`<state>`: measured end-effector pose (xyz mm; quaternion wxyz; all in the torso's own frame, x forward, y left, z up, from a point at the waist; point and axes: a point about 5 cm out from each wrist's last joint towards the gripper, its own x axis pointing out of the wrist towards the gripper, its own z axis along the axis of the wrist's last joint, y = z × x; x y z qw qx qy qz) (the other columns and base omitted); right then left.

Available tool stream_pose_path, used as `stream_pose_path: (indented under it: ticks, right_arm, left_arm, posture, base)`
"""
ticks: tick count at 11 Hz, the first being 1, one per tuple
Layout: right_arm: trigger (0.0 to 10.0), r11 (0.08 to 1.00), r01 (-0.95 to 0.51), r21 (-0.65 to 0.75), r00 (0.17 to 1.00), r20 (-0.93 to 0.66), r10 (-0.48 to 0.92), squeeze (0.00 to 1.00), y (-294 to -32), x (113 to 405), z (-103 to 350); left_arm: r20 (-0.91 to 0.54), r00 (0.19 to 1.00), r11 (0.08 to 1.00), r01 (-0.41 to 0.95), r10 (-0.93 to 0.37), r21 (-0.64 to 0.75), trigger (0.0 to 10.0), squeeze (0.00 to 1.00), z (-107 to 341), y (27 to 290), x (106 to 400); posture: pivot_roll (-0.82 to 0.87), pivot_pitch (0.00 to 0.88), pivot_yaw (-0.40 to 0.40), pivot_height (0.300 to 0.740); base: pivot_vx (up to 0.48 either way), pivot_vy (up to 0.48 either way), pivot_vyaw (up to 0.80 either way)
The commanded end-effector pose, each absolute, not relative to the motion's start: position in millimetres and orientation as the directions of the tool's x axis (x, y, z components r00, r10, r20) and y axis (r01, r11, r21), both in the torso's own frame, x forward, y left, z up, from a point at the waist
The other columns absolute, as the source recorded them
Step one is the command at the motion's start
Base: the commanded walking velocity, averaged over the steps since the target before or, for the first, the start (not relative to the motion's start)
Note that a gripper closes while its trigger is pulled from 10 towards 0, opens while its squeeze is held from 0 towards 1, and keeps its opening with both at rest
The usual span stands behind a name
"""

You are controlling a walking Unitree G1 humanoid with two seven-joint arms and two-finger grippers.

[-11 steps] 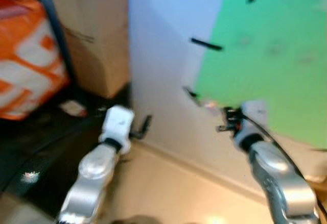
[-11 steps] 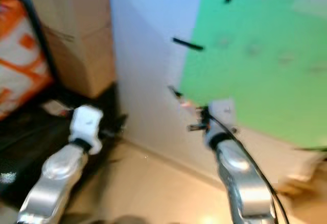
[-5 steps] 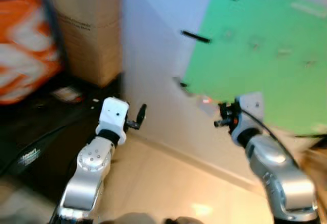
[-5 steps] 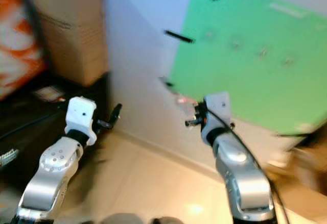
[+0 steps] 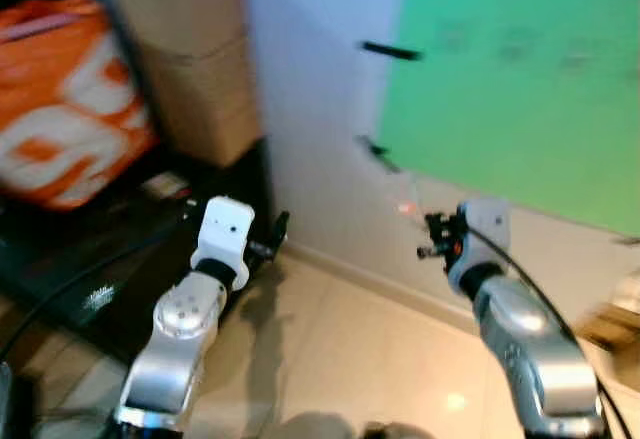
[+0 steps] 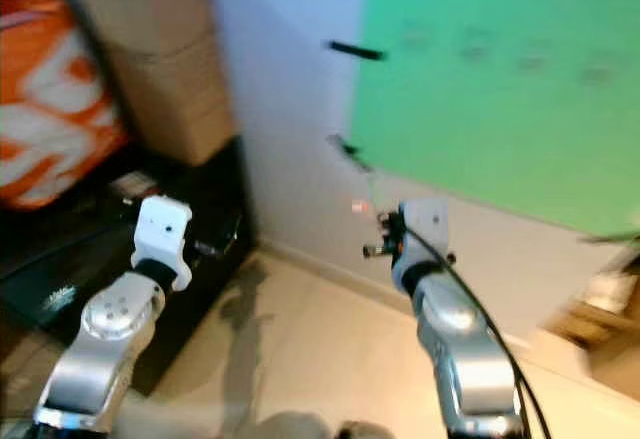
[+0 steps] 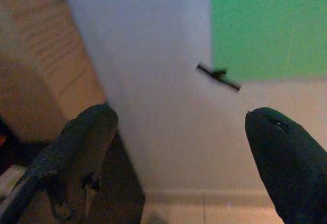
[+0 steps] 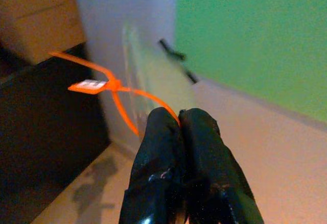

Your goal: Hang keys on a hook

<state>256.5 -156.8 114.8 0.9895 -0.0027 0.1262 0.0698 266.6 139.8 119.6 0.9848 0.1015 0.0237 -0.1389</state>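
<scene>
My right gripper (image 8: 179, 118) is shut on a thin orange cord (image 8: 122, 94) that loops out ahead of it and carries a small white-and-orange tag (image 8: 89, 85). The keys themselves are too blurred to make out. In the head views this gripper (image 5: 430, 239) is raised toward the white wall, the tag (image 5: 405, 208) just beyond it. Black tape strips stick to the wall by the green panel's edge: one lower (image 5: 375, 149), one higher (image 5: 390, 52). The lower strip (image 8: 176, 60) lies a little ahead of the cord. My left gripper (image 7: 179, 127) is open and holds nothing, raised beside the black cabinet (image 5: 275, 231).
A green panel (image 5: 520, 79) covers the wall on the right. Stacked cardboard boxes (image 5: 195, 59) and an orange-and-white bag (image 5: 65, 109) stand at the left over a low black cabinet (image 5: 110, 269). Beige floor tiles (image 5: 370, 349) lie below, with a skirting board along the wall.
The whole picture has shifted and stays blurred, so the camera moved. Both arms keep the same raised pose. The right gripper still holds the orange cord.
</scene>
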Motion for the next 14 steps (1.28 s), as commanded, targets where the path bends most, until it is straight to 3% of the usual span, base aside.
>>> stream_pose_path:
  ticks: [1, 3, 6, 9, 12, 14]
  right_arm:
    - [10.0, 0.991, -0.130, -0.002, 0.969, -0.210, 0.127, 0.00, -157.4, 258.0, 123.3]
    - [10.0, 0.990, -0.138, -0.018, 0.972, -0.192, 0.132, 0.00, -156.5, 258.2, 127.1]
    - [10.0, 0.988, -0.149, -0.028, 0.972, -0.186, 0.141, 0.00, -156.7, 260.6, 128.7]
    - [10.0, 0.985, -0.166, -0.042, 0.971, -0.184, 0.156, 0.00, -155.9, 260.9, 129.6]
    - [10.0, 0.909, -0.414, -0.044, 0.902, -0.158, 0.403, 0.00, -142.5, 253.7, 137.8]
    - [10.0, 0.906, -0.421, -0.040, 0.900, -0.146, 0.411, 0.00, -143.8, 254.7, 139.7]
  left_arm:
    - [-0.071, 0.957, 0.939, 0.290, -0.281, 0.183, 10.0, 0.00, 120.3, 137.8, 268.0]
    - [-0.068, 0.955, 0.940, 0.296, -0.289, 0.170, 10.0, 0.00, 119.9, 136.6, 267.7]
    - [-0.072, 0.957, 0.943, 0.290, -0.282, 0.161, 10.0, 0.00, 118.0, 137.8, 265.5]
    - [-0.083, 0.954, 0.939, 0.299, -0.289, 0.168, 10.0, 0.00, 115.7, 140.0, 262.4]
    - [-0.093, 0.939, 0.920, 0.343, -0.331, 0.189, 10.0, 0.00, 115.4, 139.8, 257.9]
    - [-0.094, 0.943, 0.923, 0.332, -0.320, 0.194, 10.0, 0.00, 117.1, 143.3, 258.6]
  posture:
    - [-0.06, 0.006, 0.018, 0.740]
    - [-0.07, 0.003, 0.010, 0.740]
    - [-0.06, 0.000, -0.010, 0.740]
    - [-0.06, 0.000, -0.015, 0.740]
    - [-0.05, 0.000, -0.006, 0.740]
    - [-0.03, 0.000, -0.006, 0.740]
  base:
    - [0.394, 0.000, 0.00]
    - [0.431, 0.000, 0.00]
    - [0.447, 0.000, -0.80]
    - [0.450, 0.000, -0.27]
    - [0.119, 0.000, -0.18]
    - [0.000, 0.000, 0.00]
